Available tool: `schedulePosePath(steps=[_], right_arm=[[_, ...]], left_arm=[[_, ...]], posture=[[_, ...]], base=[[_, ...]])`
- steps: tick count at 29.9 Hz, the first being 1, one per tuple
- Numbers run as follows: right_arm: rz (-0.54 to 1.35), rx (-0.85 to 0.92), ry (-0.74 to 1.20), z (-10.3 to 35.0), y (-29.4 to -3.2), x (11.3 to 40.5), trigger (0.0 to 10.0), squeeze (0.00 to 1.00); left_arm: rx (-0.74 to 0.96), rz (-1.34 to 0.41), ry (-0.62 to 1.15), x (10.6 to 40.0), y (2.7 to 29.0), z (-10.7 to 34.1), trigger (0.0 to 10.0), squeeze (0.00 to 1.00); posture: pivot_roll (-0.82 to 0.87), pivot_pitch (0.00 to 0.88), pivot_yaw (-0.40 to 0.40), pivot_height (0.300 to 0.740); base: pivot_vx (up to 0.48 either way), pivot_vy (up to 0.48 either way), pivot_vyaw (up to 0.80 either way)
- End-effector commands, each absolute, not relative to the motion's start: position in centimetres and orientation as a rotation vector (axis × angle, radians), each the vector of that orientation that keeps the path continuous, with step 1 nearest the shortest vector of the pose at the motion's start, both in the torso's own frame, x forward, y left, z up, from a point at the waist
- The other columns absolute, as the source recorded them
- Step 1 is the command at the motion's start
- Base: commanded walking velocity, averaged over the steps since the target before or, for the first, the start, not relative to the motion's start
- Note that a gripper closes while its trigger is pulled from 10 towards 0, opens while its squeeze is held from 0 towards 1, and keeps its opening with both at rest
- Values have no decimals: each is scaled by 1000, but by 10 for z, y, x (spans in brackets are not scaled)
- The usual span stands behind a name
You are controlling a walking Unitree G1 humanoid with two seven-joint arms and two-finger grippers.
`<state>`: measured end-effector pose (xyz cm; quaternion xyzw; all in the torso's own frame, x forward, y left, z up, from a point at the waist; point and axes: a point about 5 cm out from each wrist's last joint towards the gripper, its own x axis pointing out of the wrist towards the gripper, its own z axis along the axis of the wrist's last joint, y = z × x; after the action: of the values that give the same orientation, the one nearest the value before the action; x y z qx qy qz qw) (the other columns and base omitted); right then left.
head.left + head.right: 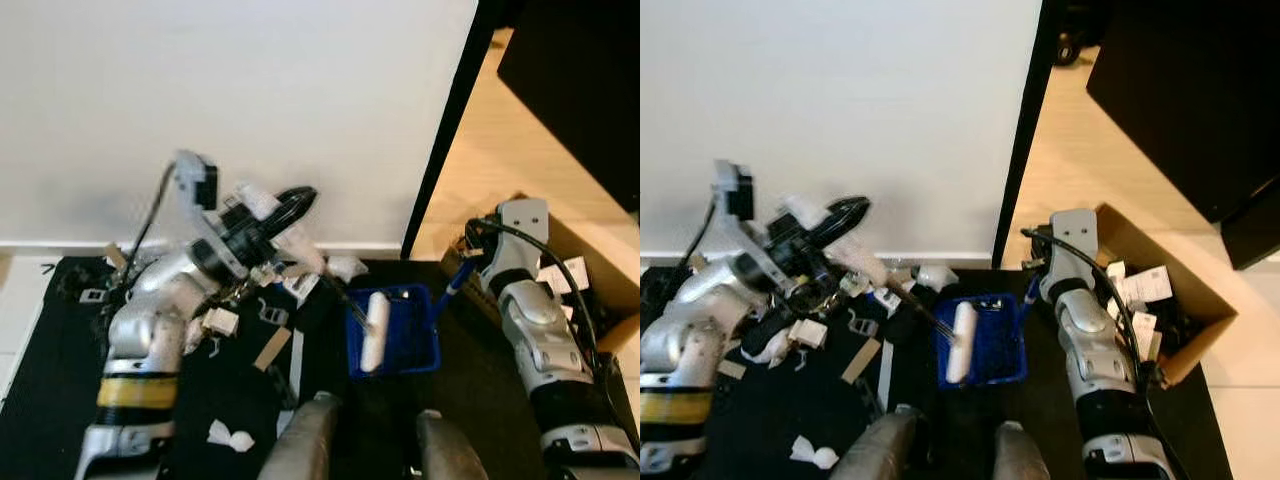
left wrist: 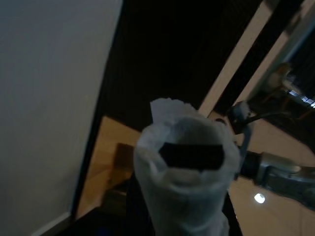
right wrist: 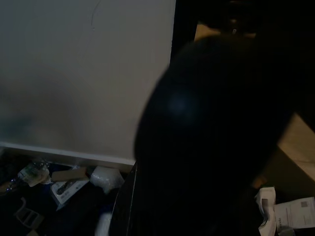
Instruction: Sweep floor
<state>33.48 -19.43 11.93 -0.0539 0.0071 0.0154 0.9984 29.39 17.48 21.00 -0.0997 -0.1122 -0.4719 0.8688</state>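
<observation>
**Mid-sweep: litter going toward the dustpan**

Evidently the sweeping is under way. The left claw [image 1: 285, 215] is clamped on a paper-wrapped brush handle [image 2: 183, 167], its shaft running toward 4 o'clock to the blue dustpan [image 1: 420, 345], where its white head [image 1: 376, 328] lies. The right claw [image 1: 462, 272] sits at the end of the pan's blue handle, apparently steadying it; whether its fingers are together I cannot tell. Next, draw the scraps [image 1: 228, 434] on the black mat [image 1: 40, 390] pan-ward. A cardboard box [image 1: 1180, 300] crowds the right arm.
</observation>
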Motion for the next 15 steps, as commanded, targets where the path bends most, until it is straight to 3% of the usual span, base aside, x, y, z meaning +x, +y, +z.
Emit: schedulePosePath(steps=[1, 5, 15], right_arm=[[43, -94, 38, 113, -192, 331, 10000, 0], [36, -93, 39, 114, -194, 333, 10000, 0], [51, -109, 30, 120, -191, 337, 10000, 0]], left_arm=[[-164, -959, -247, 287, 191, 218, 10000, 0], [-87, -901, -172, 282, 222, 215, 10000, 0], [-30, -913, -16, 302, 222, 166, 10000, 0]], posture=[[98, 280, 95, 740], [108, 279, 87, 740], [70, 309, 58, 740]], base=[[0, 0, 0], [0, 0, 0], [0, 0, 0]])
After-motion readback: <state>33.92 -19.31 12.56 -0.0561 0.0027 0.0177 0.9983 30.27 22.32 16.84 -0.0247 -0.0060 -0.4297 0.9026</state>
